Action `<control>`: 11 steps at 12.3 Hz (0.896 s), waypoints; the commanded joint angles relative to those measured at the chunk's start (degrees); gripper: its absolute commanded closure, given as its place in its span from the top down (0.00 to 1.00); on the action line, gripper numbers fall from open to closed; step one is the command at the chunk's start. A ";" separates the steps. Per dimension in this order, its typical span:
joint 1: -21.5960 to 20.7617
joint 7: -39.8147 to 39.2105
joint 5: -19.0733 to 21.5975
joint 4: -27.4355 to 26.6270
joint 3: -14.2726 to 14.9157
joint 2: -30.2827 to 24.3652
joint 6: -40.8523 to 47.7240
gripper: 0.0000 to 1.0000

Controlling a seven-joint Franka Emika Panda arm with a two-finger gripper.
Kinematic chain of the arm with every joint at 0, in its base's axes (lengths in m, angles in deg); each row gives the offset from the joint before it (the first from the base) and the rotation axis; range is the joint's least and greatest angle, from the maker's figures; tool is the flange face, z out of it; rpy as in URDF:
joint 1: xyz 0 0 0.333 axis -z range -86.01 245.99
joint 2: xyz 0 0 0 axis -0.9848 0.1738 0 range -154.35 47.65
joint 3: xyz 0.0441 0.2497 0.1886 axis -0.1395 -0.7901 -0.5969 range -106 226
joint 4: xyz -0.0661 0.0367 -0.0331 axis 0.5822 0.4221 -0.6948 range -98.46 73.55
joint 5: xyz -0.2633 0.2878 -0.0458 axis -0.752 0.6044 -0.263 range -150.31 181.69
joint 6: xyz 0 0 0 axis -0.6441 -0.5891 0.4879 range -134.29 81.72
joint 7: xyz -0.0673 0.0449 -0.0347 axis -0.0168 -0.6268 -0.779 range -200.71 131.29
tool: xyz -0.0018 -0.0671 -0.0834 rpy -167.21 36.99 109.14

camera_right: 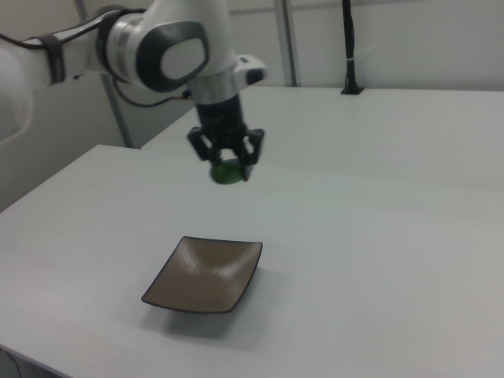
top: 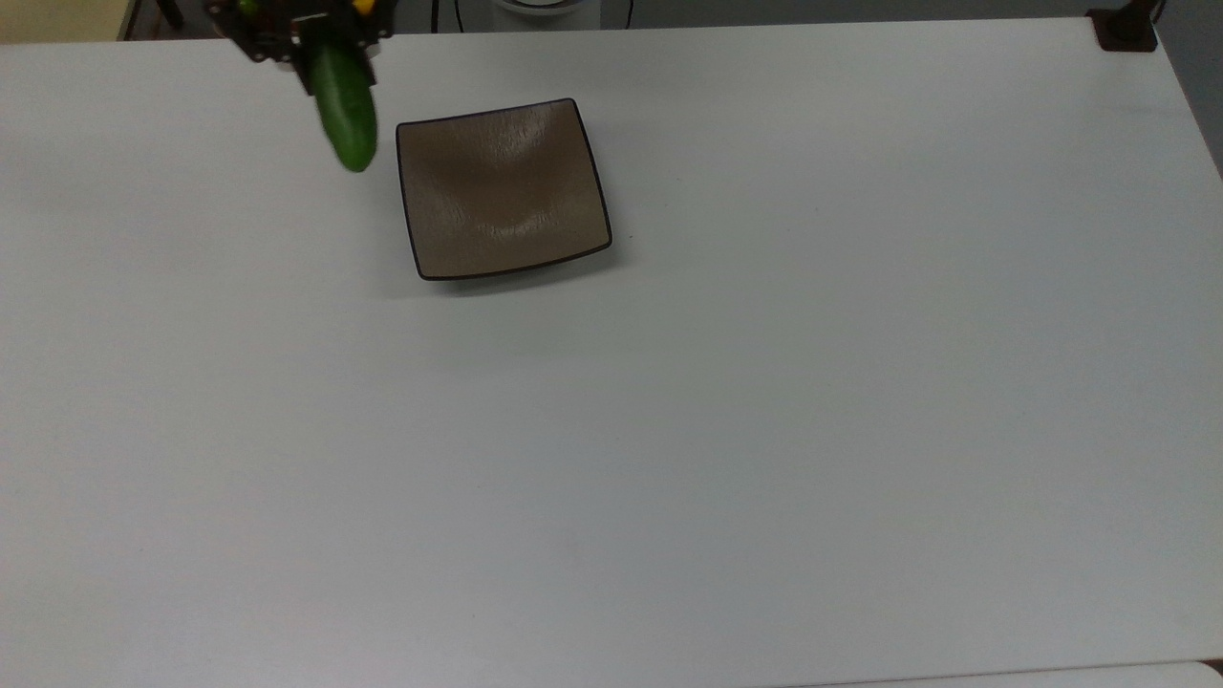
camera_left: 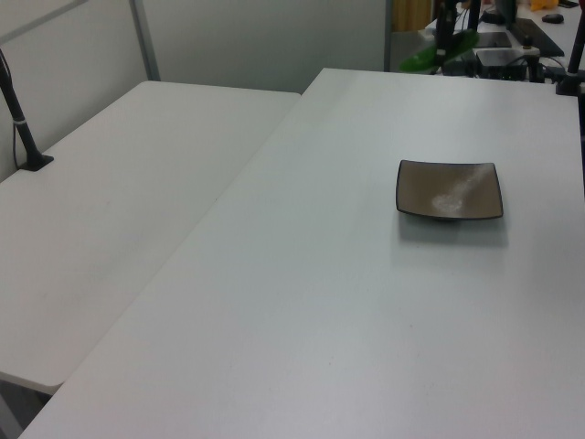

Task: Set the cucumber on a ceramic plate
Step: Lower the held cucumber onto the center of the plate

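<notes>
A dark green cucumber (top: 344,117) hangs in the air, held around its middle by my gripper (top: 320,53), which is shut on it at the top view's upper left. It sits just left of the square brown ceramic plate (top: 497,186) in the top view. In the right view the gripper (camera_right: 227,164) holds the cucumber (camera_right: 228,172) well above the table, beyond the plate's (camera_right: 206,276) far side. In the left view the cucumber (camera_left: 441,53) shows as a green blur above the table's far edge, beyond the plate (camera_left: 448,189), which holds nothing.
The white table (top: 726,430) stretches wide around the plate. A second white table (camera_left: 119,210) adjoins it at the left view's left. A black clamp post (top: 1126,29) stands at the top view's upper right corner. Desks with cables and equipment (camera_left: 498,50) lie beyond the far edge.
</notes>
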 commanded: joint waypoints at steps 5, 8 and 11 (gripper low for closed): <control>-6.25 4.97 0.72 -20.80 0.63 -7.90 -6.82 0.19; -7.84 7.26 0.72 -28.79 0.46 -7.64 -18.56 0.19; -8.28 7.27 0.64 -35.13 0.37 -5.97 -30.97 0.21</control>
